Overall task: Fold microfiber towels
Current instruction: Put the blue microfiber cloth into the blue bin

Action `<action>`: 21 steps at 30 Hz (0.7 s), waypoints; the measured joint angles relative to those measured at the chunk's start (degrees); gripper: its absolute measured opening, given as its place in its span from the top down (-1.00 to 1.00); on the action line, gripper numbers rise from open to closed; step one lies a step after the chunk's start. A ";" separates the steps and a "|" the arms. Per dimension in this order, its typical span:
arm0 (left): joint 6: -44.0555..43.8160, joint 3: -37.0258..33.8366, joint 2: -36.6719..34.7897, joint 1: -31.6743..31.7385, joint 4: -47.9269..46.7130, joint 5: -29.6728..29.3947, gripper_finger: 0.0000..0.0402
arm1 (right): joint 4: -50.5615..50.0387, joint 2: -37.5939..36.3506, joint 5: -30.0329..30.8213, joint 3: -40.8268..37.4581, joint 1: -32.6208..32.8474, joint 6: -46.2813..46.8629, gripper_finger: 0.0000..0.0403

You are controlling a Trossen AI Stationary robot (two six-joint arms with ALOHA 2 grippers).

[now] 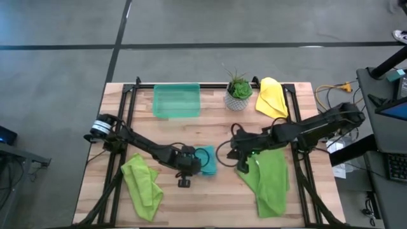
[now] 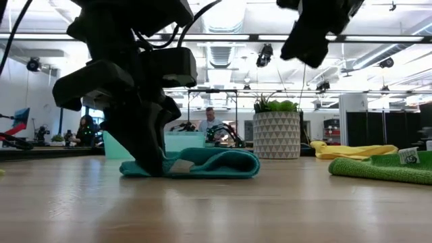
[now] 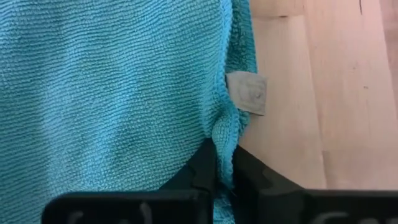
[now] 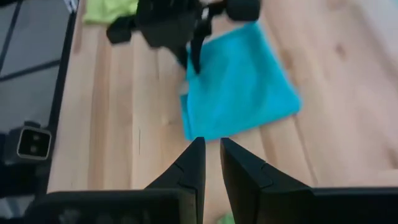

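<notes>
With its jaws pinched shut on the edge of the teal towel [image 3: 112,87] beside the sewn tag [image 3: 247,93], the left claw [image 3: 222,177] should probably lift low and carry that edge squarely over, keeping corners matched. The right claw [image 4: 211,163] hovers nearly closed and empty, just beside. The pale wooden desk [image 1: 210,197] also bears two lime towels [image 1: 141,184], a yellow towel [image 1: 272,97], a green tray [image 1: 176,100] and a potted plant [image 1: 238,91]. Beyond lies a lit workshop.

Robotics lab in an open-plan industrial hall, exposed ceiling ducts [image 2: 223,50] and strip lights, grey concrete floor [image 1: 57,38], wooden workbench [image 1: 210,197] on black frame, cables [image 1: 331,89] and monitor desks at right, people at far workstations [image 2: 210,121].
</notes>
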 joint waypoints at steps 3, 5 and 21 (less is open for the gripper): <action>-0.01 1.12 -1.27 0.15 -1.41 0.16 0.98 | -0.10 -2.61 2.80 -0.02 0.00 -0.76 0.77; -0.04 1.90 -3.84 0.79 -2.17 0.62 0.99 | -0.08 -4.06 4.25 -0.02 0.00 -1.42 0.77; -8.09 0.60 -32.85 10.90 -0.53 10.00 1.00 | -1.68 -7.58 6.64 -0.22 0.00 -1.93 0.77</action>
